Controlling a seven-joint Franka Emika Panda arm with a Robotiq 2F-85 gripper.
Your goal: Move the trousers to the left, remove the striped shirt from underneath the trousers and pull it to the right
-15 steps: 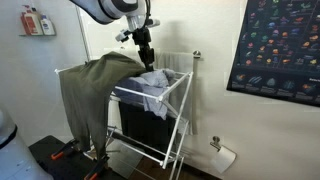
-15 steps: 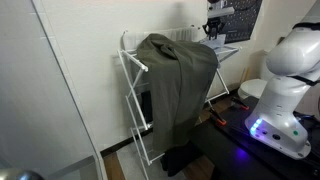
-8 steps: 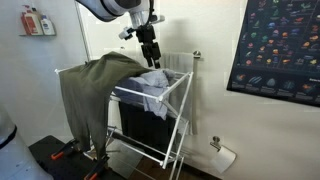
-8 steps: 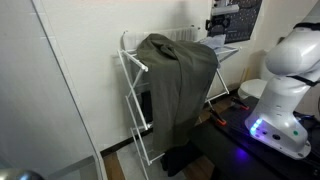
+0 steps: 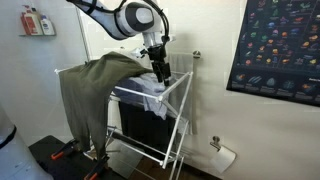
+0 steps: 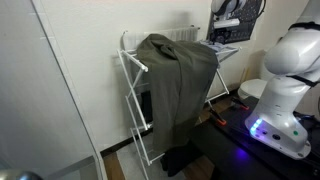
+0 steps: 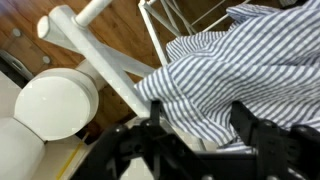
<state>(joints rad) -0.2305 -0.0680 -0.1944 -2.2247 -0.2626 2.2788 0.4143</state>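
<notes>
The olive-green trousers [image 5: 95,80] hang over the near end of a white drying rack [image 5: 178,110], legs dangling; they also show in an exterior view [image 6: 178,75]. The striped shirt [image 5: 148,92] lies bunched on the rack beside the trousers, partly under their edge. My gripper [image 5: 160,72] has come down onto the shirt's far side. In the wrist view the striped shirt [image 7: 240,65] fills the right of the frame and the gripper [image 7: 200,128] is open, its two fingers either side of a fold of the fabric. In an exterior view the gripper [image 6: 224,27] is plainly visible at the top of the rack.
A dark cloth hangs on the rack's lower bars. A poster [image 5: 278,45] hangs on the wall, a paper holder [image 5: 222,153] sits low on it. The robot's white base [image 6: 285,80] stands close to the rack. A white round fixture [image 7: 55,105] lies below.
The gripper has moved away from the trousers and down, from above the shirt onto it. The trousers have not visibly moved; the shirt's raised part has sunk down.
</notes>
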